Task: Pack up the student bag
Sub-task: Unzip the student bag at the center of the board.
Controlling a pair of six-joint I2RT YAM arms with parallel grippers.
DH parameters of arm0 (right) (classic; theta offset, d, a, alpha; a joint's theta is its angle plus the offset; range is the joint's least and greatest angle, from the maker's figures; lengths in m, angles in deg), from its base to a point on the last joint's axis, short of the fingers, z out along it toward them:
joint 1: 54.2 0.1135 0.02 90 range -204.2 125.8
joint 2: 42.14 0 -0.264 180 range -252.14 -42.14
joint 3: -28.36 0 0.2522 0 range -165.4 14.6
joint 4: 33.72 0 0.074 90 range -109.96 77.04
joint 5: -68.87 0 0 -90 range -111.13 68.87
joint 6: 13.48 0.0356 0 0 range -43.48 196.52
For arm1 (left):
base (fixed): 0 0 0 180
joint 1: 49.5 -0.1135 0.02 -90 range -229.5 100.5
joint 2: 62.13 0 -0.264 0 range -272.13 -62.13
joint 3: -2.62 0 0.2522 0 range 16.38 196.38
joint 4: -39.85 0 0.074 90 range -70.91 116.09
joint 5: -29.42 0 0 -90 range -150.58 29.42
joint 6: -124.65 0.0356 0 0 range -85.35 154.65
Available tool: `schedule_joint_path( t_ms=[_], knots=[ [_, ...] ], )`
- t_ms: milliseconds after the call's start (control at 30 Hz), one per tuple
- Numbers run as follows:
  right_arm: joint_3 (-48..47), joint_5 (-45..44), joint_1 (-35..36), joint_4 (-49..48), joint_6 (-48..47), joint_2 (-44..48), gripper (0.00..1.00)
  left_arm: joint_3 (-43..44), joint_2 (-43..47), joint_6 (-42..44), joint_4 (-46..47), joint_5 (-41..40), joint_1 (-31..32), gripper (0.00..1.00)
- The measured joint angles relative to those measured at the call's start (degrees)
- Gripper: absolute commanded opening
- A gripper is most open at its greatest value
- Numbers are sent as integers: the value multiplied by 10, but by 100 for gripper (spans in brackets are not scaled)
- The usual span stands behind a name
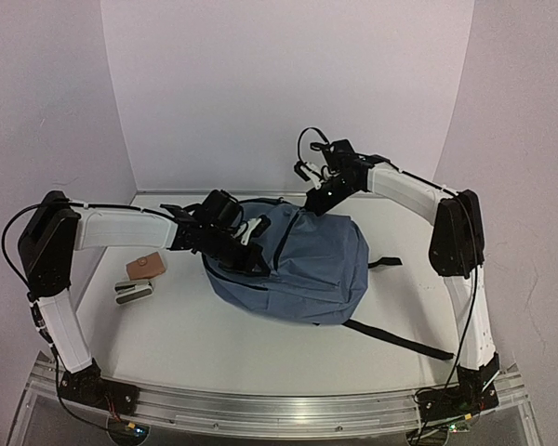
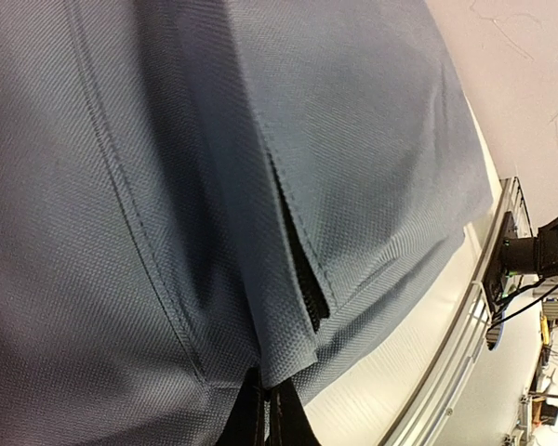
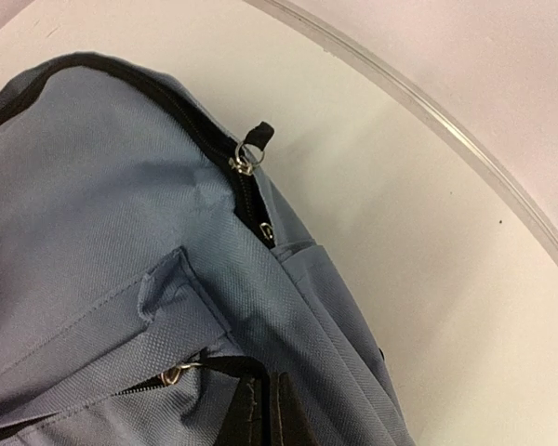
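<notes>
The likeliest trouble is a slipped pinch. Both grippers hold only a thin bit of the bag, so if one arm pulls while the other does not follow, the soft cloth could slide out and the bag slump. A harder tug could instead drag the whole bag across the desk, since nothing pins it down. The two small things that seem meant for packing also lie out of reach while both grippers are busy.

The left gripper [image 2: 264, 416] has its fingers pressed together, apparently nipping a fold of cloth at the bag's left side, just below a short slit [image 2: 302, 269] in the fabric. The right gripper [image 3: 260, 413] is likewise closed tight, seemingly on a black tab or strap end at the bag's top, beside the dark zipper [image 3: 251, 190], which looks open.

The bag [image 1: 302, 265] lies on the middle of the desk [image 1: 214, 344], with a black strap [image 1: 395, 339] trailing toward the near right corner. Near the left edge, apart from the bag, lie a small tan case [image 1: 147, 266] and a pale flat object [image 1: 133, 292].
</notes>
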Motion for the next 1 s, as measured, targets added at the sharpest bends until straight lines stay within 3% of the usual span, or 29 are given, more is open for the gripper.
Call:
schedule_joint_path(
  t_ms=[233,600,700,767,867,1000],
  knots=[
    [16,9,0,-7,9,17,0,1,-1,-4,-8,6,0,0],
    [-70,5,26,-11,23,-20,0,114,-73,22,-57,23,23,2],
    [-87,3,34,-17,27,-37,5,122,-76,27,-61,24,29,22],
    [-88,1,38,-21,31,-41,20,123,-76,24,-69,26,32,43],
    [-88,-6,42,-32,34,-41,49,123,-74,17,-96,23,32,62],
    [-75,-21,41,-47,39,-32,79,103,-35,-1,-138,11,7,98]
  ],
)
